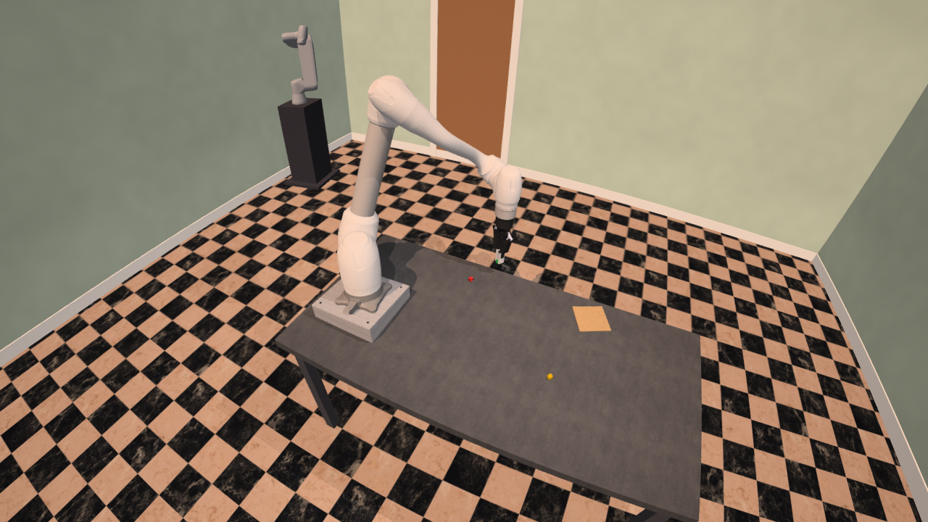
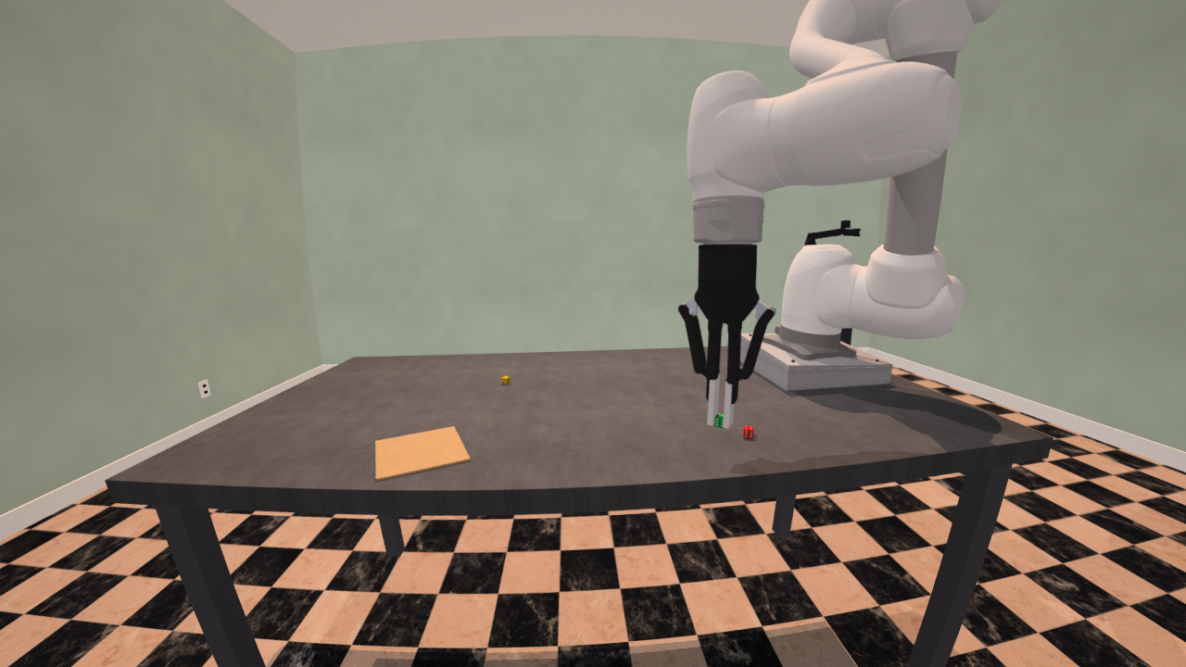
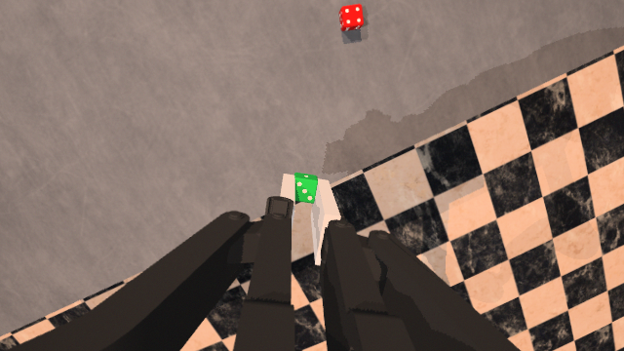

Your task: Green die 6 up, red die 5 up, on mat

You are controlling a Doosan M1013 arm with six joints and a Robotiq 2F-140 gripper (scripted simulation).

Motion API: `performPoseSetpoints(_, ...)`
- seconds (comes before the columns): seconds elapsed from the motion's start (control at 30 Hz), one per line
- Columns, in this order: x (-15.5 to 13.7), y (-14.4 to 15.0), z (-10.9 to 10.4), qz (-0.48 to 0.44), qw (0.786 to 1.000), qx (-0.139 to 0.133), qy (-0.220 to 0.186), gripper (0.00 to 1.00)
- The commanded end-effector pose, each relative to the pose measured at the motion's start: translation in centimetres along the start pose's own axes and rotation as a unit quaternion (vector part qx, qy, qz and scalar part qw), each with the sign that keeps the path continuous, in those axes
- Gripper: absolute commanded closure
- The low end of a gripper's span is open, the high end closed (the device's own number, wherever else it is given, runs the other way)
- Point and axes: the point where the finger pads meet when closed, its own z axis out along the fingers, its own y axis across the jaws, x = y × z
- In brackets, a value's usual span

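Dark grey, the tabletop point(image 1: 454, 363) point(image 2: 580, 447) point(image 3: 146, 97) spreads beneath my fingers, and its long edge runs close by, with the checkered floor point(image 1: 253, 425) point(image 2: 587, 568) point(image 3: 497, 141) past it. My widest stretch of room is inward, away from that edge. My arm's base block point(image 1: 344, 322) point(image 2: 829, 379) stands toward one end of the table, and the thin orange mat point(image 1: 591, 318) point(image 2: 421, 453) lies toward the other, well apart from my fingers and near the same long edge. The yellow die point(image 1: 549, 376) point(image 2: 506, 381) sits off the mat, well apart from me across the table; its top number is too small to read.

The green die point(image 1: 496, 261) point(image 2: 719, 421) point(image 3: 305, 188) is right at my fingertips, raised over the table and off the mat. A face with three pips is turned up toward my wrist camera, and a narrow sliver of another face shows one pip. The red die point(image 1: 470, 279) point(image 2: 748, 432) point(image 3: 352, 17) rests on the table near me, on the base block's side, with four pips on top.

My gripper point(image 1: 499, 261) point(image 2: 719, 425) point(image 3: 302, 195) points down, its fingers only a little apart, clamped on the green die. A pale pad presses each side of it, low at the tips.
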Motion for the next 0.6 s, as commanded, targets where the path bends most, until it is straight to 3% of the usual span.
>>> performPoseSetpoints(0.0,0.0,-0.2,-1.8,0.001,1.0,0.002,0.001,0.84)
performPoseSetpoints(0.13,0.0,-0.2,-2.9,0.001,1.0,0.002,0.001,0.84)
performPoseSetpoints(0.57,-0.1,-0.1,-2.8,-0.038,0.999,0.002,0.001,0.84)
